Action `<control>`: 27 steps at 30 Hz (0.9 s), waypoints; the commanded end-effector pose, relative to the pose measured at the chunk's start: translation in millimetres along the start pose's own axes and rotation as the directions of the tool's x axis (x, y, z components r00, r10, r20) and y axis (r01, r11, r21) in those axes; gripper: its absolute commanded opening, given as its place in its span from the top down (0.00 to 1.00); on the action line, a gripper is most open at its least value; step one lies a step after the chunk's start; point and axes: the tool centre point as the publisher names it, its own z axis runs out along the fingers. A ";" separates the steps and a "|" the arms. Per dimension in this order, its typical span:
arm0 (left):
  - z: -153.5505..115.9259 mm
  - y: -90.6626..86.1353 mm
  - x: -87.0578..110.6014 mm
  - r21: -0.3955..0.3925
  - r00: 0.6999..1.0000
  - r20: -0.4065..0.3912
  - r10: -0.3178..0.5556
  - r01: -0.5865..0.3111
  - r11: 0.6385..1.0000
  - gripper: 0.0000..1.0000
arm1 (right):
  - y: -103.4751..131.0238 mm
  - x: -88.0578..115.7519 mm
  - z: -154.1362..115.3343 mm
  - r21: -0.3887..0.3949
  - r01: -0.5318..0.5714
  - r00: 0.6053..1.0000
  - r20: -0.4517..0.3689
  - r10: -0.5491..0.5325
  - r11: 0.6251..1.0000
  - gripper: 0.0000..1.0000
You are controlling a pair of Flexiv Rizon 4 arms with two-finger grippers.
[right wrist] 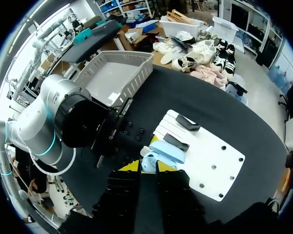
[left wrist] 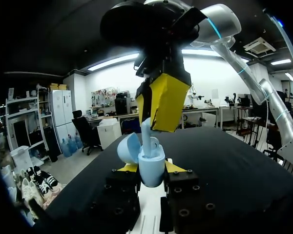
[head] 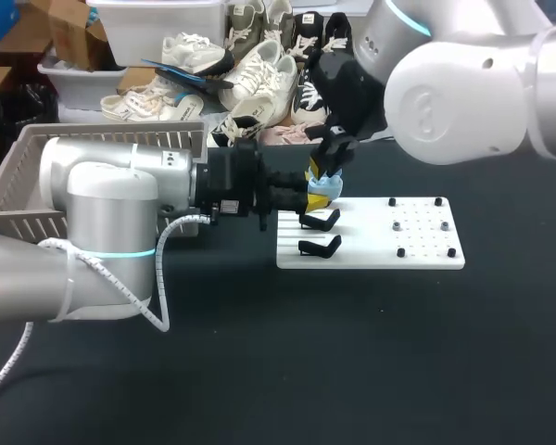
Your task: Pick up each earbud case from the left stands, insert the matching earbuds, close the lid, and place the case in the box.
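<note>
Pinching the open blue case [left wrist: 153,171] in the left gripper [left wrist: 151,168]; squeezing an earbud [left wrist: 146,137], standing in that case, in the right gripper [right wrist: 145,166].

earbud [left wrist: 146,139] top hidden (inside jaws), box [head: 18,176] half-covered

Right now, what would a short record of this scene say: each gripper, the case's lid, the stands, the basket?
left gripper: shut on light blue earbud case
right gripper: shut on earbud, its lower end at the case's opening
lid: open
stands: two in view, no case on either, on white board
basket: grey, beside left arm
</note>
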 end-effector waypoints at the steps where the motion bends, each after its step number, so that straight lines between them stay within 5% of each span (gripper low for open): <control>1: -0.2 -0.7 0.4 -0.002 1.000 0.002 0.001 -0.001 1.000 1.00 | -0.3 0.1 1.0 0.009 -0.009 1.000 -0.001 0.009 1.000 1.00; 27: -0.2 -0.7 0.4 -0.002 1.000 0.002 0.001 -0.001 1.000 1.00 | -0.9 -1.8 -2.4 0.017 -0.013 1.000 0.017 0.012 1.000 1.00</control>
